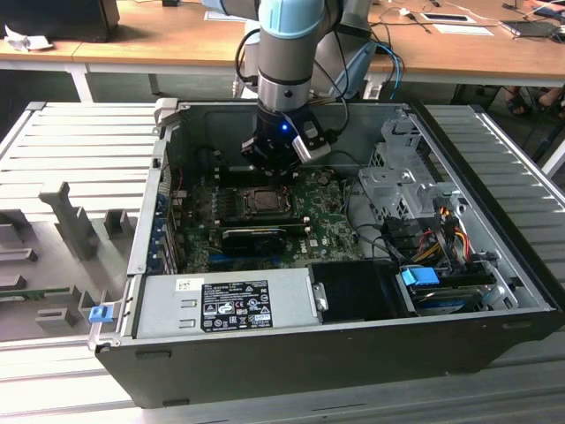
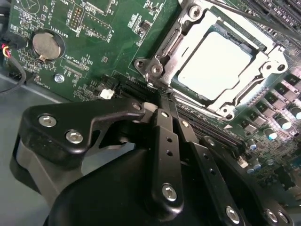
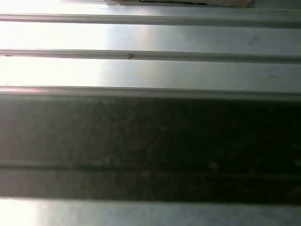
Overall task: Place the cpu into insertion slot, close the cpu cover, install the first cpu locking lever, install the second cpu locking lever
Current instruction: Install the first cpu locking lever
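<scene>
A: Grey ribbed panels make up the bench (image 1: 79, 141) under an open computer case (image 1: 335, 353), with wooden desks (image 1: 150, 44) behind it. What sits nearest in the exterior view?

B: Along the case's front edge lies the power supply (image 1: 225, 305) with its label, and a blue clip (image 1: 100, 313) sticks out at the exterior view's left. Coloured cables and a blue tab (image 1: 421, 276) lie toward the exterior view's right.

A: And further in?

B: The green motherboard (image 1: 327, 234), with a long black card (image 1: 254, 237) across it. Just beyond that card is the insertion slot (image 1: 262, 200).

A: Where is the cpu?

B: In the second wrist view the cpu (image 2: 215, 66) lies flat in the insertion slot (image 2: 188, 89), its pale metal top facing up. The cpu cover (image 2: 268, 63) lies down around it, framing the chip through its window. A round coin battery (image 2: 43, 44) sits on the board well apart from it.

A: And the hand?

B: The hand (image 1: 275, 159) hangs inside the case, just past the socket in the exterior view. In the second wrist view its black fingers (image 2: 167, 141) meet at the tips with nothing between them, close to the socket's corner screw (image 2: 156, 68).
</scene>
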### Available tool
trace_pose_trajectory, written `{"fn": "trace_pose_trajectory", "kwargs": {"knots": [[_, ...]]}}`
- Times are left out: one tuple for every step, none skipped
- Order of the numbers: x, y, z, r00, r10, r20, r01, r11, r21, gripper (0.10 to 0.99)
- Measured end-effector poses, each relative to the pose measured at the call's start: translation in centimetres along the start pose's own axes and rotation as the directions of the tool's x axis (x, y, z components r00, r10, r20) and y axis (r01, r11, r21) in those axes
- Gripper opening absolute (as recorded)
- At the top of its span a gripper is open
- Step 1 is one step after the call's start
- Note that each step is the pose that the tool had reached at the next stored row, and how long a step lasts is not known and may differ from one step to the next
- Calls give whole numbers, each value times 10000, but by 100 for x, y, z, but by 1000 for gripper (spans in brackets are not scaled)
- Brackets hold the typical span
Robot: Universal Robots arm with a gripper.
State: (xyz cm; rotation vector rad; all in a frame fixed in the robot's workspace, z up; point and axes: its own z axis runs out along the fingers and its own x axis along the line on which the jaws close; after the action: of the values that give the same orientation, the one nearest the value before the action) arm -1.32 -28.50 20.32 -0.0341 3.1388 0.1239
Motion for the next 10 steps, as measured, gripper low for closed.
{"fn": "trace_pose_trajectory", "kwargs": {"knots": [[-2, 2, 4, 10000, 0, 7, 0, 10000, -5, 106], [-3, 3, 8, 10000, -1, 9, 1, 10000, 3, 106], [-3, 2, 6, 10000, -2, 7, 2, 10000, 12, 106], [-3, 1, 6, 10000, -2, 4, 2, 10000, 19, 106], [-3, 1, 11, 10000, 0, 4, 0, 10000, 16, 106], [-3, 0, 15, 10000, -1, 4, 1, 10000, 5, 106], [-3, -1, 21, 10000, -1, 3, 1, 10000, -14, 106], [-3, -2, 24, 10000, -2, 2, 2, 10000, -55, 106], [-3, -1, 26, 10000, -1, 3, 1, 9999, -105, 106], [-4, -1, 27, 10000, -1, 8, 1, 9999, -169, 106]]}}
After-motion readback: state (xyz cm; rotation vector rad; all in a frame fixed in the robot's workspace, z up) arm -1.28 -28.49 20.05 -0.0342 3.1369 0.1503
